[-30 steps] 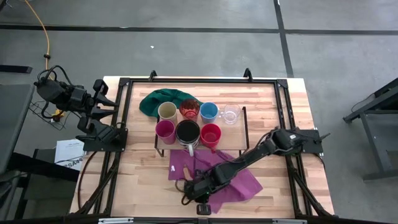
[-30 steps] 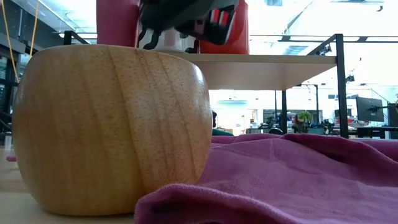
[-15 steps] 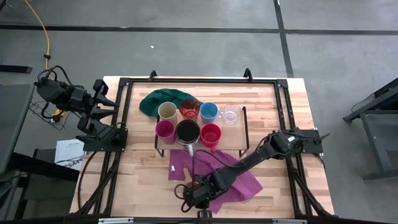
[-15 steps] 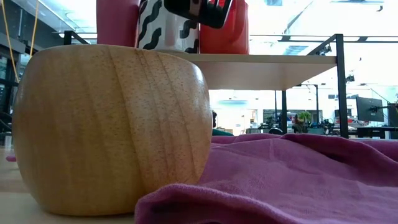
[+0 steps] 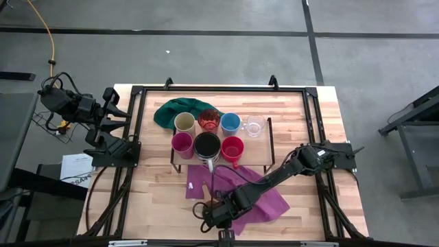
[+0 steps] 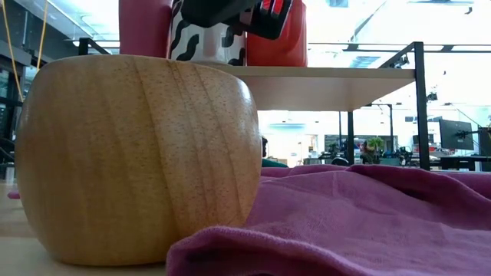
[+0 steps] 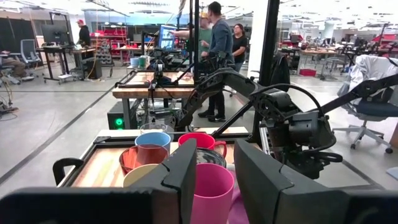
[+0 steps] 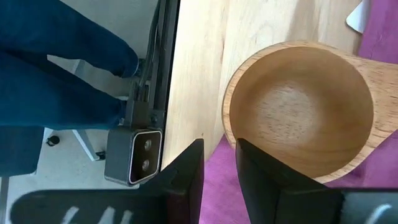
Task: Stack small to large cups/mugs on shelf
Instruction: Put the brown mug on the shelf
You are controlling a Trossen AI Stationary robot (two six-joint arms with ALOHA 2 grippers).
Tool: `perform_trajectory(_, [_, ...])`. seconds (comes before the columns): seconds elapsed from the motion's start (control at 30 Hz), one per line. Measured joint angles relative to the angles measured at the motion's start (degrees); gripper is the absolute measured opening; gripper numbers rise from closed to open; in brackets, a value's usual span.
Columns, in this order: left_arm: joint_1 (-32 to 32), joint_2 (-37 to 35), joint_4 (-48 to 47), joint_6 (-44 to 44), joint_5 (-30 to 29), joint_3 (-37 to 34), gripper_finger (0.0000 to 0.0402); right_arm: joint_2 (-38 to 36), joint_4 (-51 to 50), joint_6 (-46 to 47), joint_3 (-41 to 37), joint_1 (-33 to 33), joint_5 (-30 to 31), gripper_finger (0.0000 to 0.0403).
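Observation:
The tan wooden cup stands upright near the table's near edge, its base partly on the purple cloth; it fills the low view. My right gripper hovers above the cup's rim, fingers a narrow gap apart, empty; it also shows in the high view and the low view. Seven cups stand on the shelf: cream, translucent red, blue, clear glass, magenta, striped, red mug. My left gripper waits off the table's left edge, slightly open.
A green cloth lies behind the shelf's left end. A small camera sits on the frame at the near edge, close to the wooden cup. A person's blue trouser legs stand just beyond that edge. People stand in the room behind.
My right gripper has risen a little above the wooden cup and shifted slightly toward the table's near edge, then come down a touch. The cup and cloth have stayed put.

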Motion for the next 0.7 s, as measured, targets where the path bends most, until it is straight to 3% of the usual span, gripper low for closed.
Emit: perform_trajectory(0.7, [0.0, 0.0, 0.0, 0.3, 0.0, 0.0, 0.0095, 1.6, -0.6, -1.2, -0.1, -0.5, -1.5, 0.0085])
